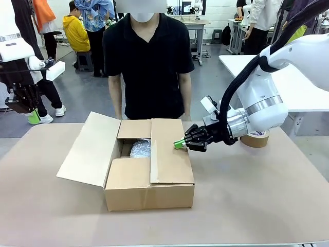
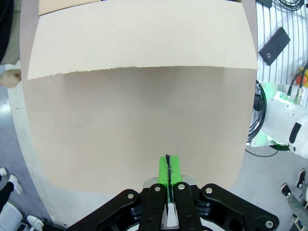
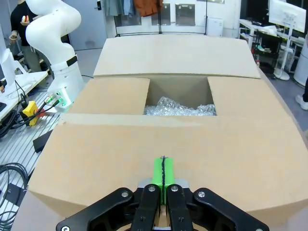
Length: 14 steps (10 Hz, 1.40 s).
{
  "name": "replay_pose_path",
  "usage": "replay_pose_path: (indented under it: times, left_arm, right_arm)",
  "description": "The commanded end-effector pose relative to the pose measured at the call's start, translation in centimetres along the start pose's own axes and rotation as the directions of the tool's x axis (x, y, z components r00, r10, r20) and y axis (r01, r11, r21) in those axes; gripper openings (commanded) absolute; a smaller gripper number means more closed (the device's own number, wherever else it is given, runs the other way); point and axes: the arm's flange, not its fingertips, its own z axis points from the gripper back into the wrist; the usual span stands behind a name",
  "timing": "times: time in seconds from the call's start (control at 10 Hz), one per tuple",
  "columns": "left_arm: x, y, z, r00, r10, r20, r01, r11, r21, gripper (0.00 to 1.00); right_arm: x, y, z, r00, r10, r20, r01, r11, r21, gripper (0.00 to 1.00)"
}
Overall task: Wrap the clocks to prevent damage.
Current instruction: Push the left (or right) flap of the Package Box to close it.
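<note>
Table [image 1: 257, 206] w/ a person [image 1: 149, 62] standing at the far side, 12 o'clock, hands not on the work. Mid-table sits the box [image 1: 149, 198], part closed: left flap [image 1: 87, 149] splayed out toward 9 o'clock, right flap [image 1: 169, 154] folded down over the opening, near short flap down too. Through the gap at approx the box's 11 o'clock shows a bubble-wrap bundle [image 1: 140, 149], prob. a clock, tho the wrap hides what's inside. So wrapping looks done for that item and it's packed; judged left to do: bring the left flap over and seal, likely w/ the tape roll [image 1: 255, 140] lying at 3 o'clock of the box, behind the right arm. Can't tell if more clocks wait elsewhere. The right gripper [image 1: 178, 144] is clenched, nothing between the pads, tips at the right flap's far right edge, on it or just above it; contact not certain. From that gripper the bundle lies at 9 o'clock in the front view, near, down inside the box; in the right wrist view it's at 12 o'clock, beyond the flap. The left gripper [image 1: 33, 117] is also clenched and holds nothing, raised off the table at 9–10 o'clock of the box, well apart from the bundle.
</note>
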Motion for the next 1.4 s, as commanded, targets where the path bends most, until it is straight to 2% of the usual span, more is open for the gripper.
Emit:
replay_pose_path:
  times: [0.0, 0.5, 0.6, 0.7, 0.9, 1.1, 1.2, 1.3]
  left_arm:
    - [0.0, 0.0, 0.1, 1.000, 0.014, 0.002, -0.014, 1.000, 0.004, 0.00]
    - [0.0, 0.0, 0.0, 1.000, 0.000, 0.000, 0.000, 1.000, 0.000, 0.00]
    - [-1.6, 1.5, 0.3, 0.962, -0.127, 0.243, 0.134, 0.991, -0.012, 0.00]
    - [-4.4, 1.4, -1.7, 0.889, -0.138, 0.436, 0.164, 0.986, -0.021, 0.00]
    - [-9.4, 4.4, -3.8, 0.725, -0.106, 0.680, 0.206, 0.976, -0.067, 0.00]
    - [-12.7, 2.1, -8.8, 0.669, -0.029, 0.743, 0.108, 0.993, -0.058, 0.00]
    - [-13.1, 4.0, -9.2, 0.634, -0.056, 0.771, 0.143, 0.989, -0.046, 0.00]
    - [-13.3, 4.4, -10.1, 0.618, -0.067, 0.783, 0.153, 0.988, -0.036, 0.00]
  right_arm:
    - [-0.2, 0.0, -0.2, 1.000, -0.009, 0.000, 0.009, 1.000, -0.013, 0.01]
    - [-0.2, 0.0, -0.2, 1.000, -0.009, 0.000, 0.009, 1.000, -0.013, 0.01]
    - [-0.2, 0.0, -0.2, 1.000, -0.009, 0.000, 0.009, 1.000, -0.013, 0.01]
    - [-0.2, 0.0, -0.2, 1.000, -0.009, 0.000, 0.009, 1.000, -0.013, 0.01]
    - [-0.2, 0.0, -0.2, 1.000, -0.009, 0.000, 0.009, 1.000, -0.013, 0.01]
    - [-0.2, 0.0, -0.2, 1.000, -0.009, 0.000, 0.009, 1.000, -0.013, 0.01]
    - [-0.2, 0.0, -0.2, 1.000, -0.009, 0.000, 0.009, 1.000, -0.013, 0.01]
    - [-0.2, 0.0, -0.2, 1.000, -0.009, 0.000, 0.009, 1.000, -0.013, 0.01]
